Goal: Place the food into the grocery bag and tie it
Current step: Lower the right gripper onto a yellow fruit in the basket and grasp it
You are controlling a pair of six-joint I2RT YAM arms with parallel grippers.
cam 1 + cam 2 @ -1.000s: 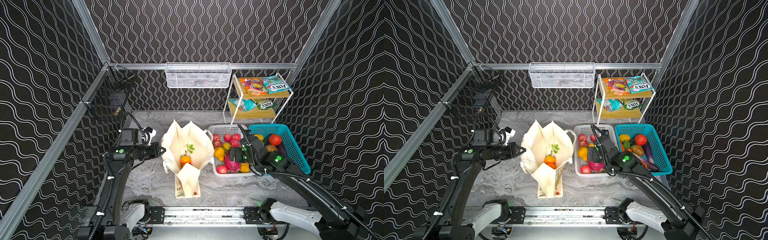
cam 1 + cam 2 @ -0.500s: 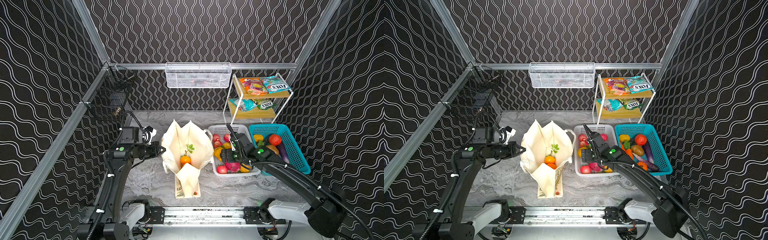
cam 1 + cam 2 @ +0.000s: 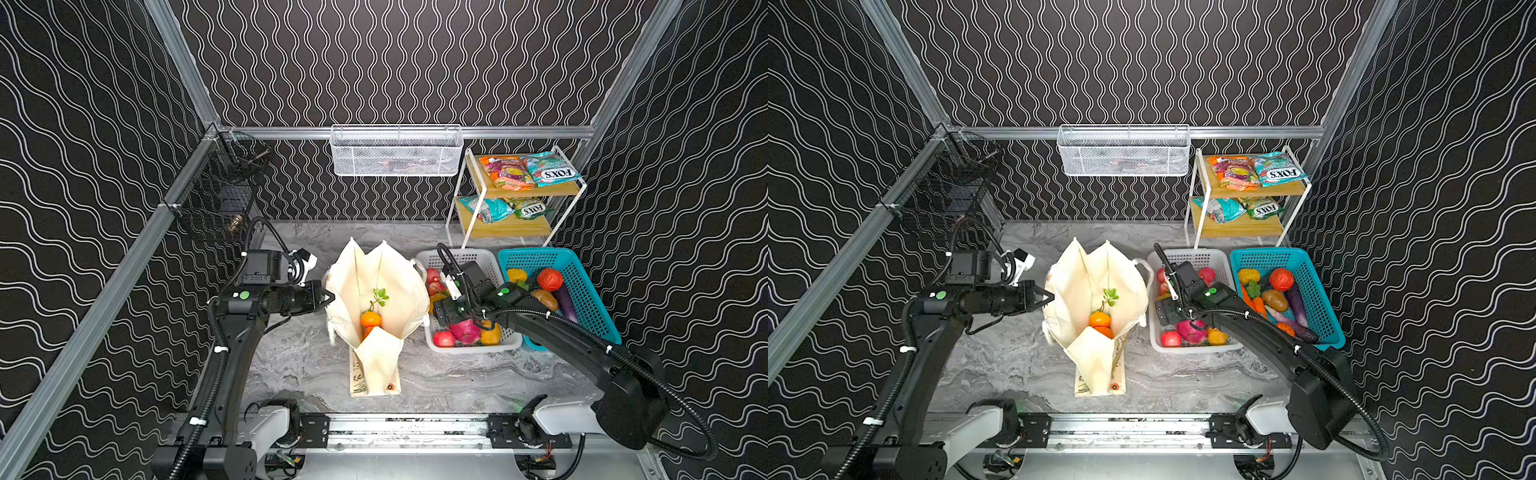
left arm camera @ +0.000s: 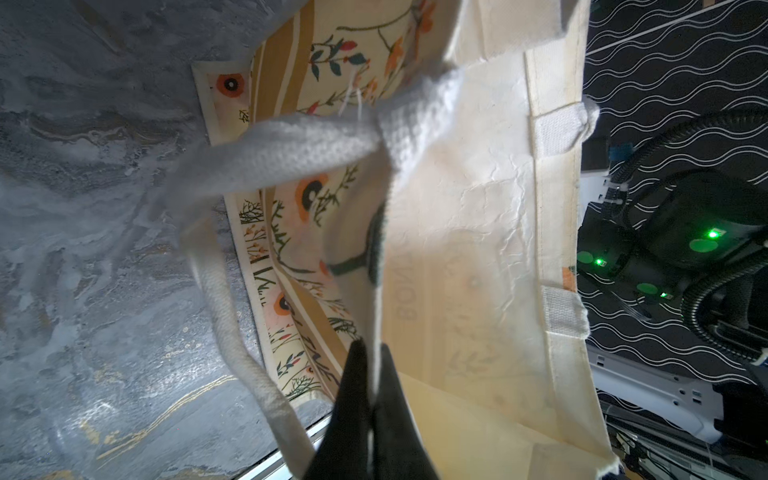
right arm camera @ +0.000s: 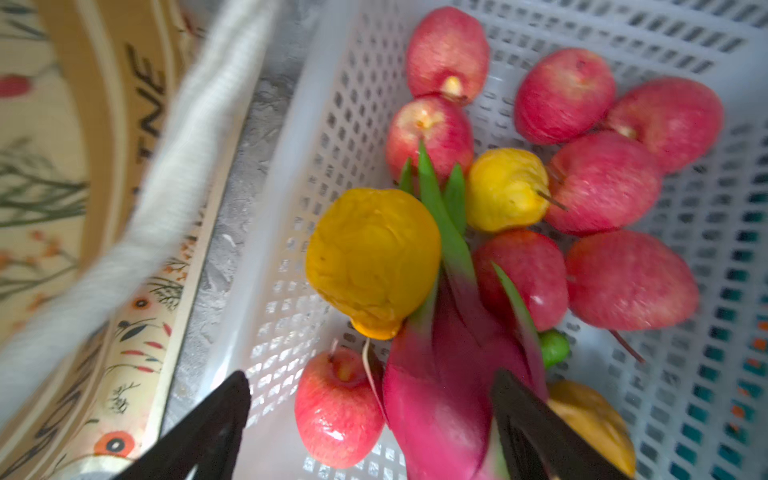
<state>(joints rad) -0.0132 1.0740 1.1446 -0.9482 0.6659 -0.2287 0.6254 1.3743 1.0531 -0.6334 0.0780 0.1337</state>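
Observation:
The cream flower-print grocery bag [image 3: 376, 282] [image 3: 1096, 278] stands open mid-table with an orange [image 3: 370, 319] [image 3: 1099, 319] inside. My left gripper [image 3: 330, 297] [image 3: 1050, 297] [image 4: 372, 353] is shut on the bag's left rim and holds it open. My right gripper [image 3: 437, 316] [image 3: 1160, 316] [image 5: 374, 399] hangs open over the left part of the white basket [image 3: 478, 348]. A red apple [image 5: 338, 407] and a pink dragon fruit [image 5: 440, 395] [image 3: 464, 330] lie between its fingers. A yellow pear [image 5: 374, 257] lies just beyond them. FOX'S packets [image 3: 550, 168] sit on the shelf.
A teal basket [image 3: 582, 282] of vegetables stands right of the white one. The wood-and-wire shelf [image 3: 511, 228] is behind both. A white mesh tray [image 3: 397, 151] hangs on the back wall and a black wire basket [image 3: 220, 199] on the left wall.
My right gripper has swung left and down from over the middle to the white basket's left side, near the bag. The left arm and bag have not moved.

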